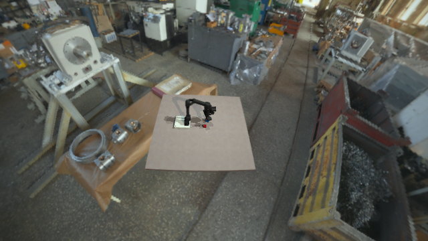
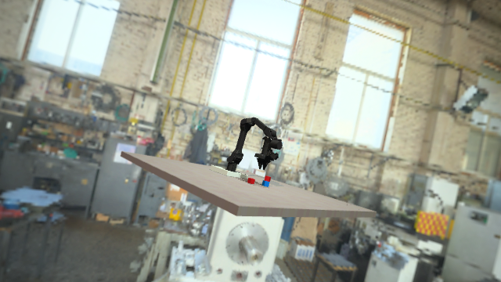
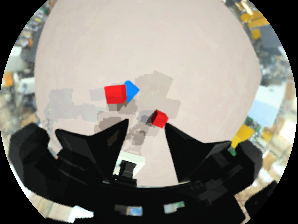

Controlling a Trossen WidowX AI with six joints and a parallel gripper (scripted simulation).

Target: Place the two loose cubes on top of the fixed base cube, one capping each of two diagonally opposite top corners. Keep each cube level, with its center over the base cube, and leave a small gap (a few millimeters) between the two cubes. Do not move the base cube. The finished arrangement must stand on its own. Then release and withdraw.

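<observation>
The blue base cube [image 1: 207, 120] [image 2: 266, 184] [image 3: 131, 91] stands on the table. One red cube [image 2: 268, 178] [image 3: 115, 94] rests on top of it, offset so that a blue corner shows beside it in the wrist view. It looks about level; in the top view the gripper hides it. The other red cube [image 1: 204, 126] [image 2: 251, 181] [image 3: 160, 119] lies on the table a short way from the base, on the arm's mount side. My gripper [image 2: 262, 168] [image 3: 147, 123] is open and empty, above the cubes and clear of the stack.
The arm's pale mounting plate [image 1: 178, 122] sits on the table [image 1: 200, 150] [image 2: 219, 192] behind the cubes. The table's edges lie well away from the cubes. Machines and bins stand on the floor around the table.
</observation>
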